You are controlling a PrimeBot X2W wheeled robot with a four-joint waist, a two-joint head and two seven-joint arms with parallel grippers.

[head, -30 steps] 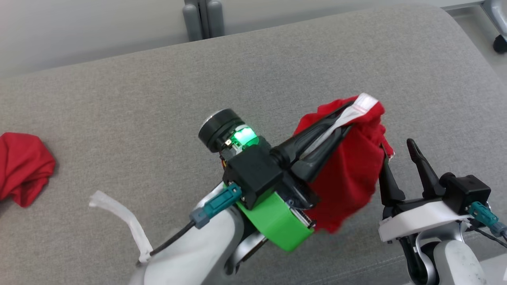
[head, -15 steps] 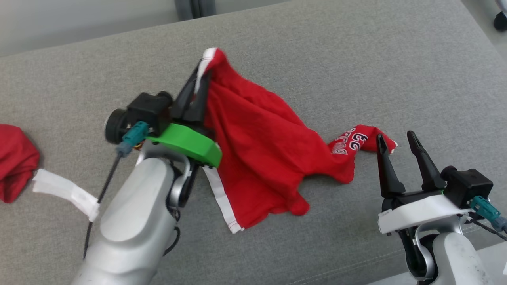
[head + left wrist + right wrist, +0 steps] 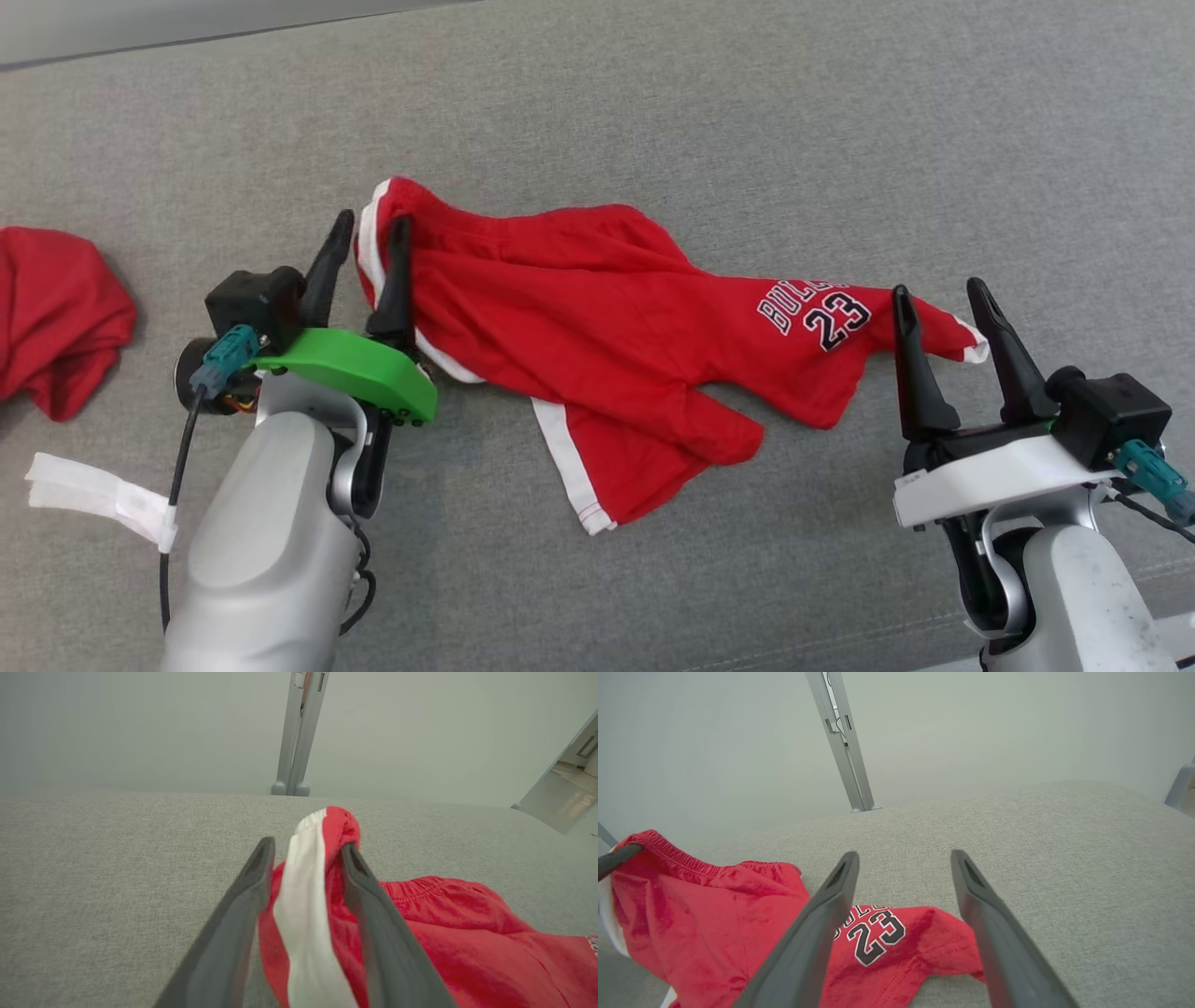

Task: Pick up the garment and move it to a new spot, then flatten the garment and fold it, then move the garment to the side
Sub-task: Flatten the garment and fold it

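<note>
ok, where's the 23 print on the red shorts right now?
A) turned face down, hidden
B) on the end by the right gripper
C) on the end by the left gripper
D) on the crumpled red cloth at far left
B: the 23 print lies face up on the end of the shorts beside the right gripper. The right wrist view shows it between that gripper's fingers.

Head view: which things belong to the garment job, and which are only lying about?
Job: red shorts, left gripper open around their waistband, right gripper open by the printed leg.
Lying about: crumpled red cloth at the far left, white tape at the lower left.
</note>
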